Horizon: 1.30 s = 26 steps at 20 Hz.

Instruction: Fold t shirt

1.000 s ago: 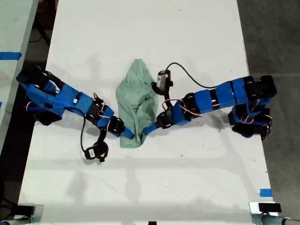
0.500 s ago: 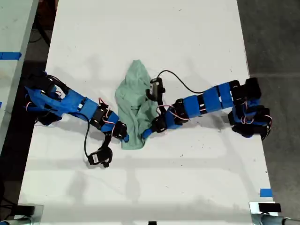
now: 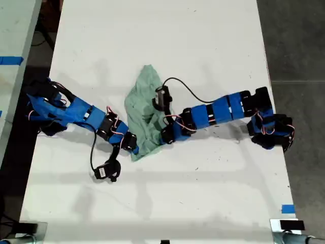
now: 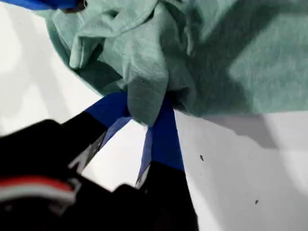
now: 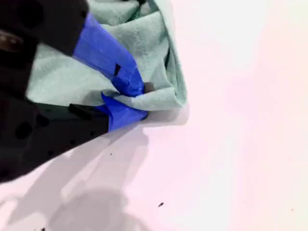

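Upper table (image 3: pixel 152 30): bare, free to pass
Lower table: bare below the arms
Centre: t shirt (image 3: pixel 144 109) bunched, blocks way betw arms
Cable (image 3: pixel 185 87): loops just right of shirt in exterior view
Arms: span mid-frame from exterior view's left & right, meet at shirt's lower edge

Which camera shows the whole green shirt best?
The exterior view: the t shirt lies bunched on the white table, whole, between both arms. Each wrist view shows only a close patch of fabric pinched in my first claw or my second claw.
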Available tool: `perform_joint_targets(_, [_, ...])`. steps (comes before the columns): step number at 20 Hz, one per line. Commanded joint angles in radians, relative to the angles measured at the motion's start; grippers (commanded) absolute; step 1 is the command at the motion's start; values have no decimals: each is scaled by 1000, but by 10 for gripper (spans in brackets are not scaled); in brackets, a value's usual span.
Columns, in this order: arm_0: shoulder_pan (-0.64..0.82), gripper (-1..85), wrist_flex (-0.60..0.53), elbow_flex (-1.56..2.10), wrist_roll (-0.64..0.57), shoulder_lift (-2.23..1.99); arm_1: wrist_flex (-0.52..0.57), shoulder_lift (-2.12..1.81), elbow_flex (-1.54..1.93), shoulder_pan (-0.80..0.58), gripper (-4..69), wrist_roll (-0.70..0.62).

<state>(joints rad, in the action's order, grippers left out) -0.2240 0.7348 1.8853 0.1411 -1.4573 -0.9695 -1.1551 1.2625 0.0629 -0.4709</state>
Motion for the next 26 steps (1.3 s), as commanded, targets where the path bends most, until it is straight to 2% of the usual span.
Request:
perform_joint_targets(1, [-35,-3,52,-15,-8,-80,-98,-44,-123,80,3,-9])
perform_joint_targets(6, [-100,-3,100,-34,-12,-244,-249,-57,-321,268,3,-26])
perform_joint_targets(9, [-141,-3,149,-138,-43,-345,-253,-198,-322,267,3,-74])
perform_joint_targets(11, [-114,-3,229,-213,-87,-405,-281,-293,-308,199,3,-129])
perform_joint_targets(14, [35,-3,348,-192,-166,-540,-288,-436,-192,20,3,-195])
perform_joint_targets(17, [222,-3,397,-78,-249,-712,-296,-442,-176,-161,3,-267])
perform_joint_targets(21, [469,-3,425,89,-348,-850,-273,-364,-169,-331,2,-331])
perform_joint_targets(22, [525,59,428,115,-387,-847,-261,-337,-172,-364,15,-334])
perform_joint_targets(23, [575,127,434,126,-423,-819,-256,-305,-187,-388,140,-348])
perform_joint_targets(24, [618,149,448,127,-457,-770,-264,-276,-212,-410,250,-362])
perform_joint_targets(26, [689,159,477,112,-500,-673,-296,-261,-224,-454,378,-364])
